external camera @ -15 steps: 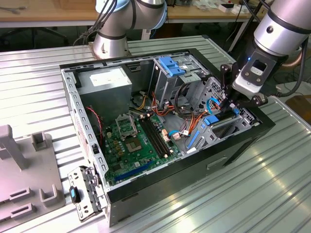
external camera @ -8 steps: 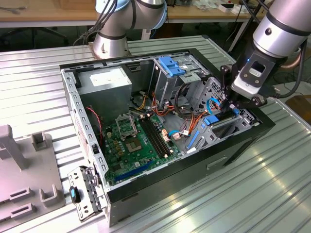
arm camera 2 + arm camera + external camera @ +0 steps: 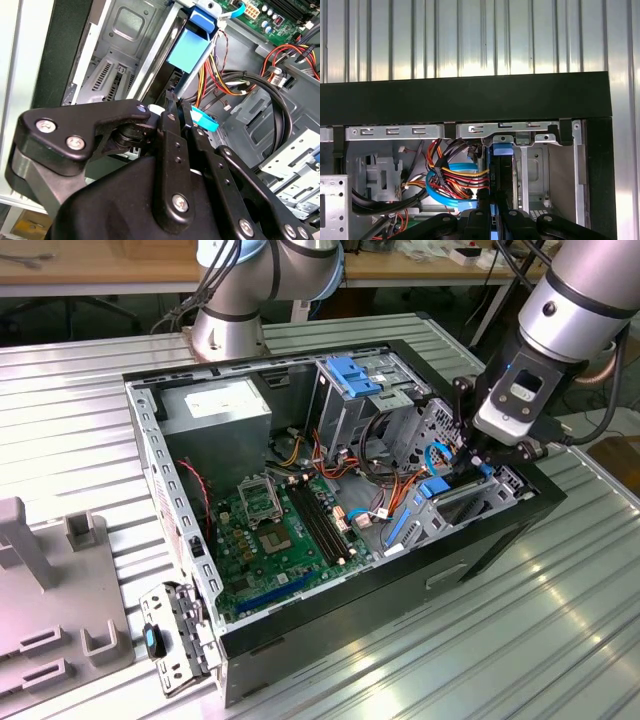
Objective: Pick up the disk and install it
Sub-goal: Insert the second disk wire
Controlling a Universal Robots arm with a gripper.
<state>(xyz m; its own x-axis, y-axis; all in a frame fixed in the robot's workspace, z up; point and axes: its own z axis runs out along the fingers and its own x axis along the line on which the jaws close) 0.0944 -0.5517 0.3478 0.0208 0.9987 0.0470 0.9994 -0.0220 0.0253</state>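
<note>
The disk (image 3: 437,488), a dark slab in a bright blue carrier, stands on edge in the bay at the corner of the open computer case (image 3: 330,625) on the exterior view's right. My gripper (image 3: 468,458) reaches down into that corner from above. In the first wrist view the disk (image 3: 502,150) runs edge-on straight out from my gripper (image 3: 492,197), close to the case's metal wall. In the second wrist view my gripper (image 3: 175,105) has its black fingers drawn close together around the thin edge, with the disk's blue carrier (image 3: 192,50) beyond them.
A bundle of coloured cables (image 3: 390,490) lies beside the bay. The grey drive cage with its fixed blue bracket (image 3: 352,375) stands behind, and the motherboard (image 3: 270,530) covers the case floor. A grey fixture (image 3: 40,580) sits on the ribbed metal table at the exterior view's left.
</note>
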